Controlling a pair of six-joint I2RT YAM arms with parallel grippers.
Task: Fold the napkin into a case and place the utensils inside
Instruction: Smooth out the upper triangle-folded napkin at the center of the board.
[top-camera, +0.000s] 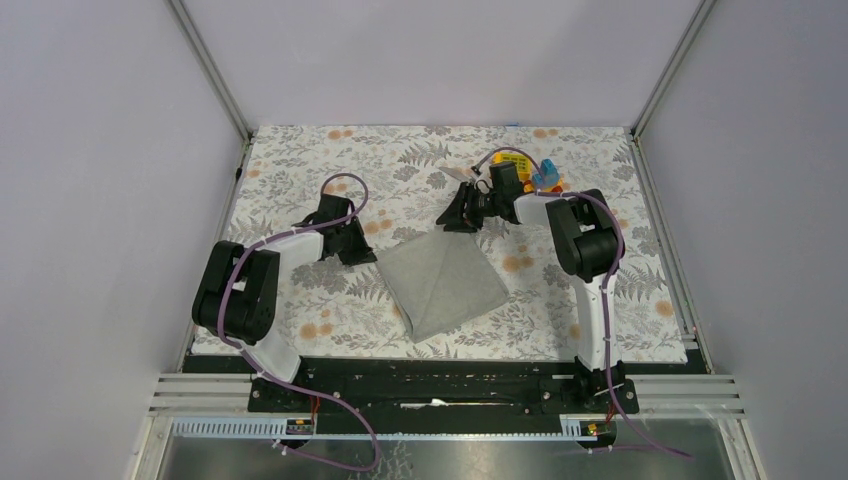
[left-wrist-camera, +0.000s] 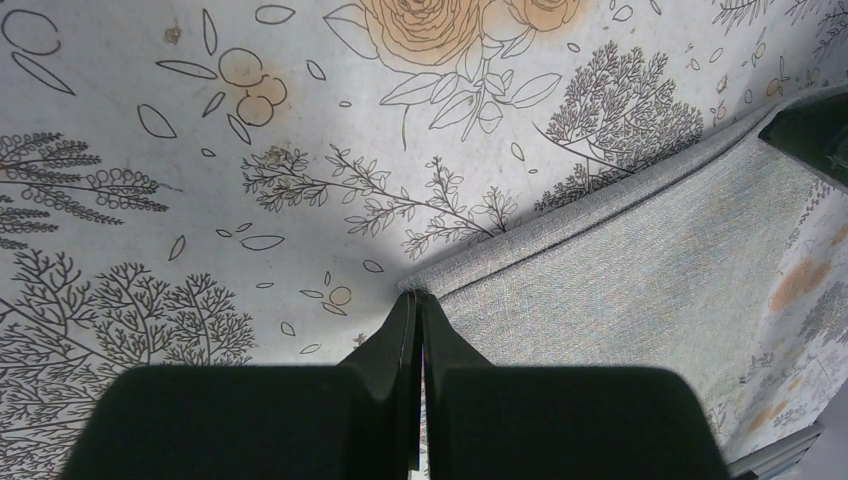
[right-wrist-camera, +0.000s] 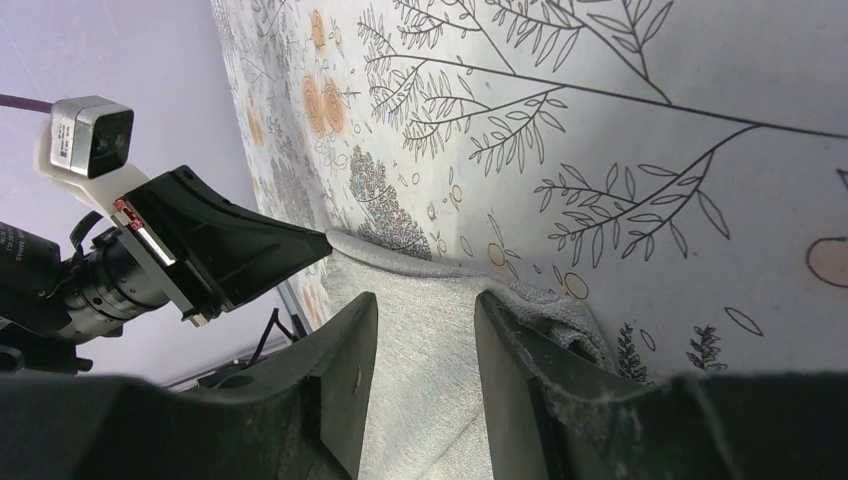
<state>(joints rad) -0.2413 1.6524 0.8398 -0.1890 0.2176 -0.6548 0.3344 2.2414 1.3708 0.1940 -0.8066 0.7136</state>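
A floral tablecloth (top-camera: 300, 160) lies spread flat, left to right; colourful toy blocks (top-camera: 546, 178) cluster at its far right.

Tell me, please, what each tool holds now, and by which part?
The left tool seems to pinch the napkin by one corner; a firm hold cannot be confirmed. The right tool stands open, holding nothing.

Grey napkin (top-camera: 443, 283) on floral tablecloth (top-camera: 300, 160)

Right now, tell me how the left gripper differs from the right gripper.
The left gripper is shut; the right gripper stands open. The left gripper sits at the napkin's left corner, the right gripper at its far corner. Both are black and close to the napkin.
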